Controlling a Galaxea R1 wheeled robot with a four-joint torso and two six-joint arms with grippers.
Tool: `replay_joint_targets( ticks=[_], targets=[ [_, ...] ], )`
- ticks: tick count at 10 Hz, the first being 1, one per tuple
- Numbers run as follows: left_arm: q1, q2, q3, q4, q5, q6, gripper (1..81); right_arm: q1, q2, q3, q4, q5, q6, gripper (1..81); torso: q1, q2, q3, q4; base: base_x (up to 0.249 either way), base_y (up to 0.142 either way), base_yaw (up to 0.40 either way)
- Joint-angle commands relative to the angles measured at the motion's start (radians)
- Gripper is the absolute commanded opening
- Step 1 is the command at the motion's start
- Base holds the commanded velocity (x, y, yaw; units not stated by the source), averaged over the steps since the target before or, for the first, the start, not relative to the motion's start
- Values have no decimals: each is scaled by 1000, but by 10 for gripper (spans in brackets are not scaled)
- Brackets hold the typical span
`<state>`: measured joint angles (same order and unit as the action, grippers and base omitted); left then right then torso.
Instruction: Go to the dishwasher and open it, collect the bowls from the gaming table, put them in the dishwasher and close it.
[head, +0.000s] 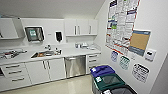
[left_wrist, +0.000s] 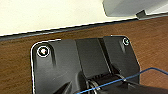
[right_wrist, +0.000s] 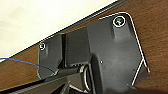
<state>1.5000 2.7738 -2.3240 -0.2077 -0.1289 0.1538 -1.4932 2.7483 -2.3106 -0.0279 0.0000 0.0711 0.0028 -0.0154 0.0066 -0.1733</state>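
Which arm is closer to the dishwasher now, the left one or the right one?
Cannot tell. The dishwasher stands across the room, under the counter; each wrist camera faces brown wood beside a pale surface.

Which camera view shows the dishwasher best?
The head view: the dishwasher stands closed under the counter, between white doors and drawers, its steel front and bar handle plain to see. Both wrist views look at brown wood and a pale surface, not at the dishwasher.

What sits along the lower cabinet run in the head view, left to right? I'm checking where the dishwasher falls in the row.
White drawers → white cabinet doors → dishwasher → narrow drawers → blue-lidded bin, standing out on the floor by the right wall.
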Motion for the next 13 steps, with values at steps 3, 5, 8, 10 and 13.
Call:
replay_joint_targets(
  ticks=[3, 5, 8, 10, 13],
  targets=[
    [-50, -16, 8, 10, 54, 1, 811, 55, -11, 7, -4, -57, -5, 811, -1, -1, 0, 0, 102, 81, 0],
    [-50, -17, 8, 8, 54, -2, 811, 56, -11, 7, -6, -57, -5, 811, -1, 0, 0, 0, 97, 84, 0],
    [-50, -19, 8, 7, 54, -2, 811, 58, -8, 7, -10, -57, -5, 811, -1, 0, 0, 0, 97, 51, 0],
    [-51, -19, 8, 7, 54, -2, 811, 57, -8, 5, -10, -57, -7, 811, -1, 0, 0, 0, 97, 0, 0],
    [-50, -19, 8, 5, 54, -2, 811, 56, -8, 5, -10, -57, -7, 811, -1, 0, 0, 0, 95, 0, 0]
  ],
)
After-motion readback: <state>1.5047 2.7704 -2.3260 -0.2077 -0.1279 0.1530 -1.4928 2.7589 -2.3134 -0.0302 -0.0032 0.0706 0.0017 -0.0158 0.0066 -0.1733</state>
